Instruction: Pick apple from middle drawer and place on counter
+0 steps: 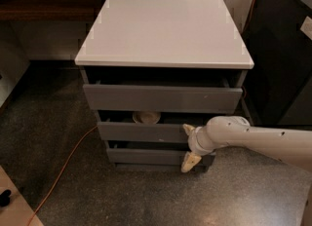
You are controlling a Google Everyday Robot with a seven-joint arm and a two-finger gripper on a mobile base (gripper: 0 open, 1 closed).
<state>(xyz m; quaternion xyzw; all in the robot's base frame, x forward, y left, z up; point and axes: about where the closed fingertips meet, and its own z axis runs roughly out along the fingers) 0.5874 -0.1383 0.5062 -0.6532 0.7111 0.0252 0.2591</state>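
Observation:
The middle drawer [141, 132] is pulled out a little, and a cream-white bowl [146, 117] shows in its gap. No apple is in view; the drawer's inside is mostly hidden behind its front. My gripper [189, 145] is at the right end of that drawer's front, open. One cream fingertip [187, 129] is at the drawer's top edge. The other hangs lower [190, 162], in front of the lowest drawer. Nothing is held between them. The counter [163, 28] is the pale top slab of the cabinet, with nothing on it.
The top drawer [161, 98] and the lowest drawer [146, 156] also stand slightly open. My white arm [263, 140] reaches in from the right. An orange cable [66, 169] crosses the speckled floor at the left. A dark panel [280, 54] stands to the right and a wooden shelf [44, 6] behind.

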